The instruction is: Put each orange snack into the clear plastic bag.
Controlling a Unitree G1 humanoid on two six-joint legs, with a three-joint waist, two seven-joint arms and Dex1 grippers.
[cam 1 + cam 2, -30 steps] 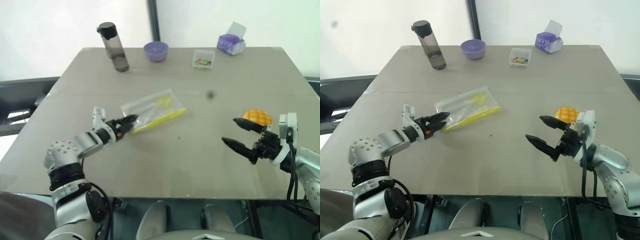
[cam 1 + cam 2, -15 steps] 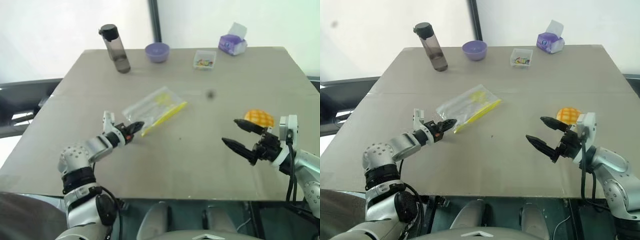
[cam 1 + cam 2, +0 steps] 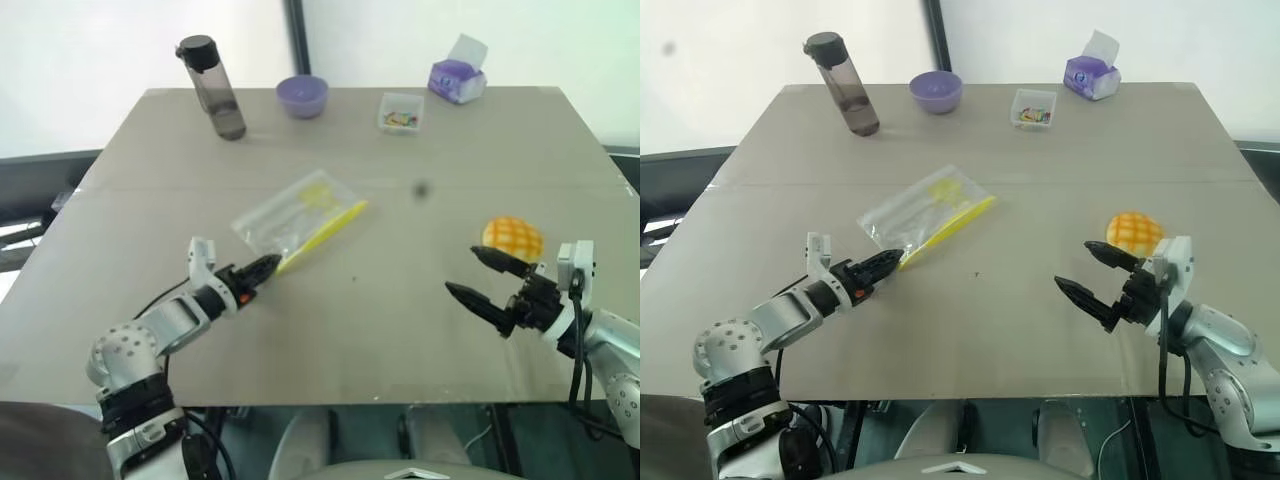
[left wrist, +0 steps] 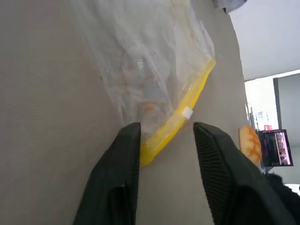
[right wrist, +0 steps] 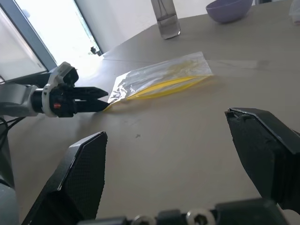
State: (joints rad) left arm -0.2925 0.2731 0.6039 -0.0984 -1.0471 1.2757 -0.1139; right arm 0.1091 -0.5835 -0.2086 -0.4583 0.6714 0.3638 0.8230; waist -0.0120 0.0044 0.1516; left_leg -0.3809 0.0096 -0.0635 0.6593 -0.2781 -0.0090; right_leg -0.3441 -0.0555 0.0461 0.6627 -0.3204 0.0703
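The orange snack (image 3: 513,238), a round bun with a grid top, lies on the table at the right. Just in front of it, my right gripper (image 3: 463,273) hangs open and empty, the bun beyond its fingertips. The clear plastic bag (image 3: 298,213) lies flat near the table's middle, its yellow seal strip facing right. My left gripper (image 4: 167,125) is open at the bag's near corner. The yellow strip's end lies between its fingers (image 4: 124,154), against one of them. The bag (image 5: 161,79) and the left gripper (image 5: 101,101) also show in the right wrist view.
Along the far edge stand a dark bottle (image 3: 212,88), a purple bowl (image 3: 302,97), a small clear box of colourful bits (image 3: 399,112) and a purple tissue box (image 3: 457,78). Bare tabletop (image 3: 380,300) stretches between the two grippers.
My left hand has drawn back toward me. Its fingers, shut at the bag's corner half a second ago, have parted. The right arm has stayed put. The head view has shifted slightly.
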